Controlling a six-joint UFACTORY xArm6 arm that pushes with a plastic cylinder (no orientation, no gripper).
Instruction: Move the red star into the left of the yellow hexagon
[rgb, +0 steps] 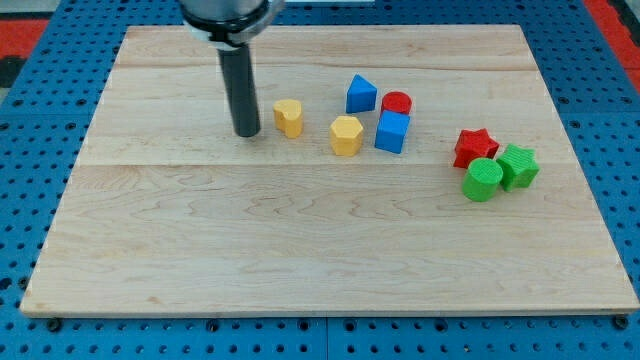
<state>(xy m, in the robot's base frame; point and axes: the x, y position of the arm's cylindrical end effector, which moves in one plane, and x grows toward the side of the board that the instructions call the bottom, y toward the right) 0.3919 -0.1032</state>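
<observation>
The dark rod comes down from the far side of the wooden board (300, 260), and my tip (247, 133) rests on the wood in the far-left part of it, just to the left of a small yellow block (289, 117) whose exact shape I cannot make out; a thin gap of bare wood shows between the two. There is no gripper on this arm, only the straight rod, so there are no jaws to be apart or together, and the tip is touching no block. To the right of that small yellow piece, and a little nearer, sits the yellow hexagon (346, 135). Just beyond it to the right stands a tight cluster: a blue triangular block (361, 94) at the far side, a red cylinder (397, 102) beside it, and a blue cube (392, 131) in front of the cylinder, close to the hexagon's right side. The red star (474, 146) lies well apart from the hexagon, over towards the right edge of the board. It is pressed up against two green pieces: a green cylinder (483, 180) at its near side and a green star-like block (518, 165) at its right. The board sits on a blue perforated surface (620, 180).
</observation>
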